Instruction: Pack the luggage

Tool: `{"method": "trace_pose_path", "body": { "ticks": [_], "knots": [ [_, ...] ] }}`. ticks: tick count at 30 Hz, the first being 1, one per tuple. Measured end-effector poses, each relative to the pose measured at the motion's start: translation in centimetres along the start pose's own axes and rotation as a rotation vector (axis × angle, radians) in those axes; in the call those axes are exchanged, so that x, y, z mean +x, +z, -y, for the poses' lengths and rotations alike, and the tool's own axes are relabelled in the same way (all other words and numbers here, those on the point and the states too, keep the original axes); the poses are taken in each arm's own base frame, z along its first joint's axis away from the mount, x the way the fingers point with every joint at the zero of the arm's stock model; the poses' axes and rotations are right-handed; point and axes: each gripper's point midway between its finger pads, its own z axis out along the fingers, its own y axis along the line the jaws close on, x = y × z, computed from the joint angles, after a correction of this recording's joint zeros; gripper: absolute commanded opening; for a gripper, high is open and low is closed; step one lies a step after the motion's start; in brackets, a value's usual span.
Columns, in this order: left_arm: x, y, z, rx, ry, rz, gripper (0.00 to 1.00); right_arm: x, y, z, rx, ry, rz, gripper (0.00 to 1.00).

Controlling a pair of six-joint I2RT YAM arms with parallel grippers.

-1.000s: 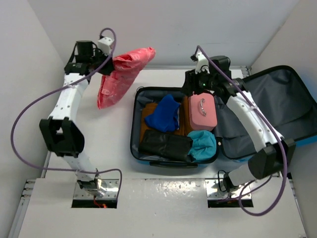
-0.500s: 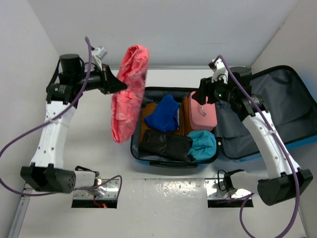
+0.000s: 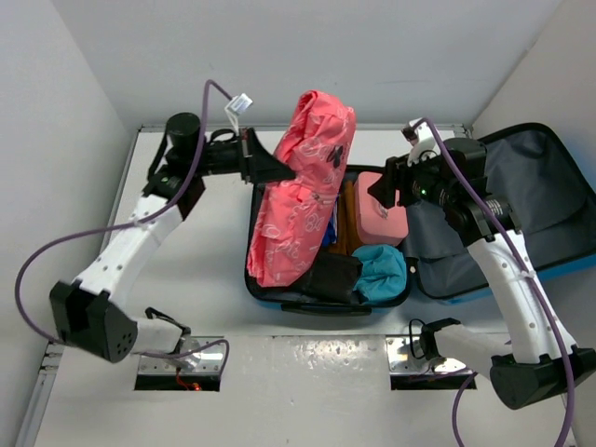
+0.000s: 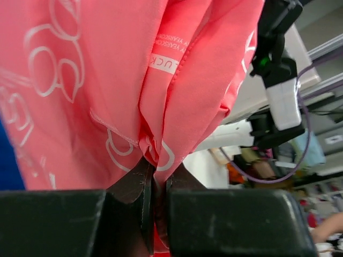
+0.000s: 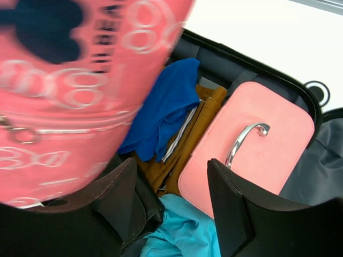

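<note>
Since half a second earlier, my left gripper point(image 4: 157, 175) had swung the pink garment point(image 3: 300, 200) from the left of the tabletop point(image 3: 200, 270) to hang over the luggage point(image 3: 250, 244). It lay open mid-tabletop, its lid point(image 3: 545, 182) dropped to the right. Left gripper was pinched on a cloth fold. My right gripper point(image 5: 170, 206) stood open above the pink case point(image 5: 257, 155). Judgement: the garment is limp and light. The luggage shell is rigid, and its lid is best taken at the free rim.
</note>
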Motion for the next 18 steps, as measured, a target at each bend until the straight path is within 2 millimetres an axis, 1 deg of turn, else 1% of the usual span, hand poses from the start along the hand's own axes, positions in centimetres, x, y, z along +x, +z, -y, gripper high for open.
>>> {"method": "trace_pose_path", "body": {
  "ticks": [2,4,5,6,7,10,12,14,15,18],
  "knots": [
    [-0.1,1.7,-0.6,0.034,-0.045,-0.005,0.0,0.2,0.0,0.2,0.011,0.003,-0.006,0.56],
    [0.6,2.9,-1.5,0.064,-0.094,-0.006,0.0,0.3,-0.1,0.3,0.019,0.005,-0.012,0.56],
    [1.2,3.3,-1.8,0.076,-0.127,-0.009,0.0,0.4,-0.1,0.4,0.023,0.006,-0.015,0.56],
    [1.4,3.6,-1.8,0.093,-0.144,-0.004,0.0,0.5,-0.1,0.4,0.026,0.007,-0.019,0.56],
    [2.5,4.1,-2.5,0.099,-0.188,-0.019,0.0,0.6,0.0,0.5,0.031,0.008,-0.022,0.56],
    [3.5,4.9,-2.7,0.135,-0.245,-0.025,0.0,0.8,0.2,0.8,0.039,0.012,-0.034,0.56],
    [4.0,4.8,-2.8,0.149,-0.265,-0.019,0.0,0.8,0.5,0.9,0.041,0.015,-0.042,0.57],
    [5.2,4.3,-3.4,0.142,-0.285,-0.012,0.0,0.8,0.8,1.0,0.041,0.017,-0.047,0.57],
    [6.0,3.8,-4.1,0.127,-0.306,-0.012,0.0,0.7,1.0,1.1,0.041,0.018,-0.047,0.57],
    [8.4,2.1,-7.0,0.051,-0.368,0.007,0.0,0.5,1.7,1.2,0.038,0.026,-0.049,0.58]
  ]
}}
